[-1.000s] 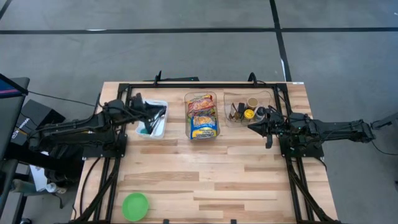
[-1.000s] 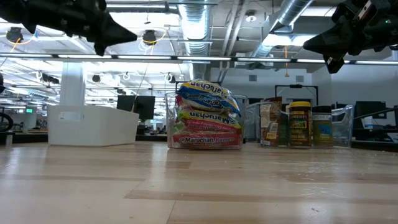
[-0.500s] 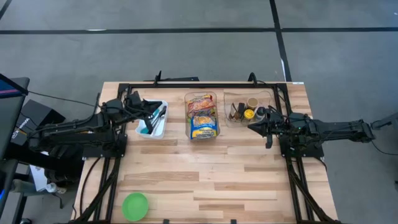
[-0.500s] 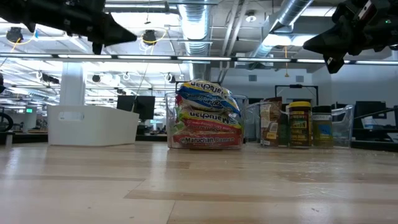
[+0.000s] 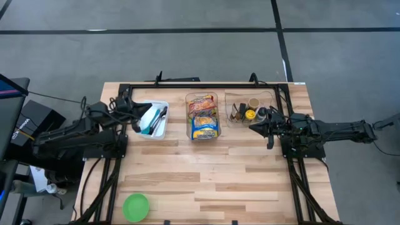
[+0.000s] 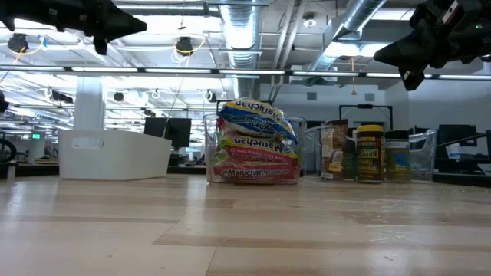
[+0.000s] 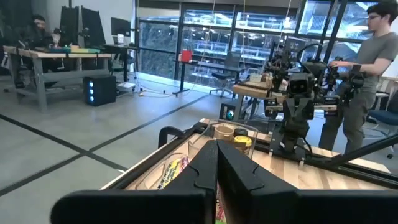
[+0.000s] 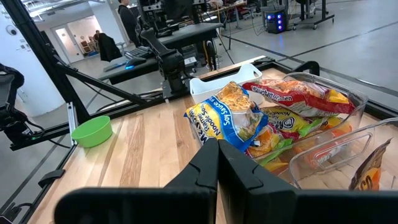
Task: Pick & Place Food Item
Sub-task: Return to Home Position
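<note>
At the table's left side, the left gripper (image 5: pixel 139 115) hovers over the left rim of the white bin (image 5: pixel 165 122), its fingers pressed together on nothing; spoons (image 5: pixel 154 120) lie in that bin. Further right, noodle packs (image 5: pixel 204 119) fill the middle clear bin (image 6: pixel 210 149), and jars (image 5: pixel 250 114) stand in the right clear bin (image 5: pixel 267 99). Over that bin's front edge hangs the right gripper (image 5: pixel 253 127), fingers clenched and empty

Grey floor (image 5: pixel 187 50), ceiling ducts (image 6: pixel 238 31), glass wall (image 7: pixel 186 43).
</note>
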Motion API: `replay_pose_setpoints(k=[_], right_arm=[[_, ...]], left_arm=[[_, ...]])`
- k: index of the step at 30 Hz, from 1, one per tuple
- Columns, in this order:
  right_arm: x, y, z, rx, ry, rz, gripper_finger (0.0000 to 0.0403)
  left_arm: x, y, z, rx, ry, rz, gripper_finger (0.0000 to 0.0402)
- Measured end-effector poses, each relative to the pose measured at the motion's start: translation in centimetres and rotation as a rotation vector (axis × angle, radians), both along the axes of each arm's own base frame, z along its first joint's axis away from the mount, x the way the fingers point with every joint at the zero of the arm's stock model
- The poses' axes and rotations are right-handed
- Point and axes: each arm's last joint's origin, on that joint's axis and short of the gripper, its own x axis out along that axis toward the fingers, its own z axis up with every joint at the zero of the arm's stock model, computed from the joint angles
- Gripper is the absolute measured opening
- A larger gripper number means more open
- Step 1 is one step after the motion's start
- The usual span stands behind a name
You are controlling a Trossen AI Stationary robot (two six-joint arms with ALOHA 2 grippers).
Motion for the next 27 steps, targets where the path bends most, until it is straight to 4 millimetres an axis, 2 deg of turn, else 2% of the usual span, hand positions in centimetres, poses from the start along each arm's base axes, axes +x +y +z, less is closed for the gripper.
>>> replay_pose_setpoints(k=[10, 18, 27], right_arm=[[0.0, 0.0, 0.0, 0.0, 0.0, 0.0, 0.0], [0.0, 0.0, 0.0, 0.0, 0.0, 0.0, 0.0], [0.0, 0.0, 0.0, 0.0, 0.0, -0.001, 0.0]], left_arm=[[-1.1, -0.3, -0.2, 0.001, 0.015, 0.001, 0.0001], [-2.1, -0.6, 0.1, 0.039, -0.038, 0.003, 0.0002], [-1.9, -0.7, -3.1, 0.037, -0.067, -0.038, 0.0002]])
